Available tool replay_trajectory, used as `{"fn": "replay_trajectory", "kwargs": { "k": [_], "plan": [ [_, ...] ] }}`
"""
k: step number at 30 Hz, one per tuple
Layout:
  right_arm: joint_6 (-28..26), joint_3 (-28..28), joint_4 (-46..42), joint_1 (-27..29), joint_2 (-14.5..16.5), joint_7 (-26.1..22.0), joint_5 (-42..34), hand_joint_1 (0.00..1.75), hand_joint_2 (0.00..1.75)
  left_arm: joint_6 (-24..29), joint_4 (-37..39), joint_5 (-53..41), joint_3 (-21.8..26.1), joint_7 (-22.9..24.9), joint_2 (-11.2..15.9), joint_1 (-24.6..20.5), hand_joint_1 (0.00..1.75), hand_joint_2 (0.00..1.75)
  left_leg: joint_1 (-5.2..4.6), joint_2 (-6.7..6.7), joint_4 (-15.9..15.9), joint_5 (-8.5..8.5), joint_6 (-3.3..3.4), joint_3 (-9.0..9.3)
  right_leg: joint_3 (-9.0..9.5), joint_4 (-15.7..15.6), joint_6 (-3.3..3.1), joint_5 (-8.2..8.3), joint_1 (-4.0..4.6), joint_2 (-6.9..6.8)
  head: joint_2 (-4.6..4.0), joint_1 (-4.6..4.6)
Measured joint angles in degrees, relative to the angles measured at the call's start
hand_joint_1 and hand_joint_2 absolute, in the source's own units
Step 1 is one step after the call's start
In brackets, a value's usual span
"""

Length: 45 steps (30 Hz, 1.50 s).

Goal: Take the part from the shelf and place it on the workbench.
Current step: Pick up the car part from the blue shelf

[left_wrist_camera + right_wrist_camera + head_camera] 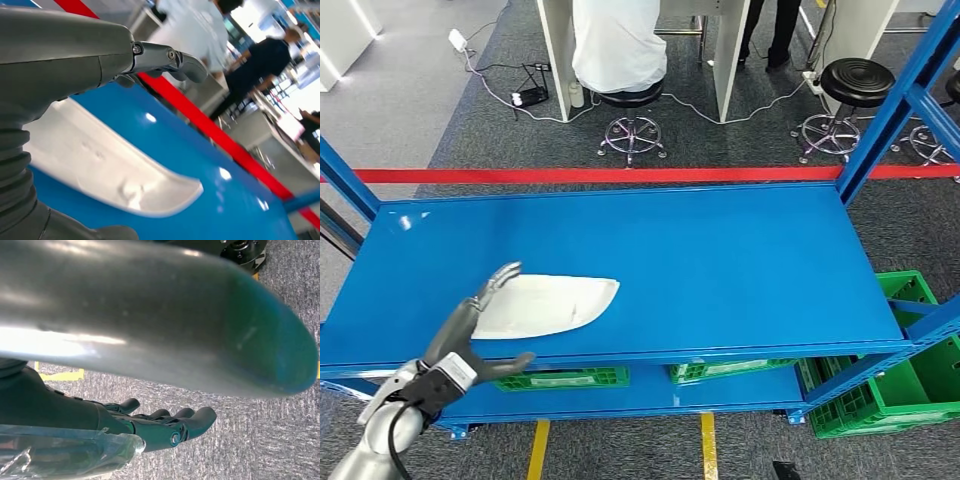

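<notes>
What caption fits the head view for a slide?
Left hand reaching, fingers together, at the white part lying on the blue shelf.

You have bare blue shelf (743, 260) from 12 through 3 o'clock of the part (546, 305); nothing stands on it there. The left hand (467, 335) sits at the part's 8 o'clock end, fingers together at its edge. Blue uprights (893, 110) close the far right corner at 2 o'clock and the left edge at 10. Beyond the red tape (622, 175), at 12, a stool (631, 125) and a seated person block the way.
</notes>
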Motion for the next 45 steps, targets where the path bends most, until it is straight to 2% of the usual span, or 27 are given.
{"fn": "replay_trajectory", "kwargs": {
  "k": [5, 10, 18, 38, 41, 45],
  "plan": [
    [0.0, 0.4, 0.0, -0.1, 0.0, 0.1, 0.0, 0.00, 0.00, -1.4, 0.3, 2.2, -4.4, -1.1, 1.1, -0.2, 0.00, 1.75, 0.00, 0.00, 0.0, 0.00, 0.00, -0.01, 0.00, 0.0, 0.00, 0.00, 0.00, 0.00, -0.01, -0.01],
    [0.0, 0.9, 0.0, -0.1, 0.0, 0.1, -0.1, 0.00, 0.00, -1.6, 1.0, 3.1, -6.3, -1.1, 1.8, -0.2, 0.00, 1.75, 0.00, 0.00, 0.0, 0.01, 0.00, -0.01, 0.00, 0.0, 0.00, 0.01, 0.00, 0.00, 0.00, 0.01],
    [-0.1, 1.2, 0.0, 0.0, 0.0, 0.3, -0.4, 0.00, 0.00, 2.0, 5.2, 0.8, -6.9, 3.0, 2.4, -0.6, 0.00, 1.75, 0.00, 0.00, 0.0, 0.01, 0.00, -0.01, -0.01, 0.0, 0.00, 0.01, 0.00, 0.00, 0.00, 0.00],
    [-0.1, 1.4, 0.0, 0.0, 0.0, 0.4, -0.5, 0.00, 0.00, 2.4, 7.9, 0.5, -7.9, 3.3, 2.6, -1.1, 0.00, 1.75, 0.00, 0.00, 0.0, 0.01, 0.00, -0.01, -0.01, 0.0, 0.00, 0.01, 0.00, 0.00, 0.00, 0.00],
    [-0.2, 1.4, 0.0, 0.0, 0.0, 0.4, -0.7, 0.00, 0.00, 4.3, 8.1, -1.5, -8.0, 5.6, 2.6, -1.3, 0.00, 1.75, 0.00, 0.00, 0.0, 0.01, 0.00, -0.01, -0.01, 0.0, 0.00, 0.01, 0.00, 0.00, 0.00, 0.00],
    [-0.6, 1.4, 0.0, 0.2, 0.0, 0.4, -1.4, 0.00, 0.00, 9.4, 9.4, -6.2, -8.1, 12.1, 2.6, -2.2, 0.00, 1.75, 0.00, 0.00, 0.0, 0.01, 0.00, -0.01, -0.01, 0.0, 0.00, 0.01, 0.00, 0.00, 0.00, -0.01]
  ]
}}
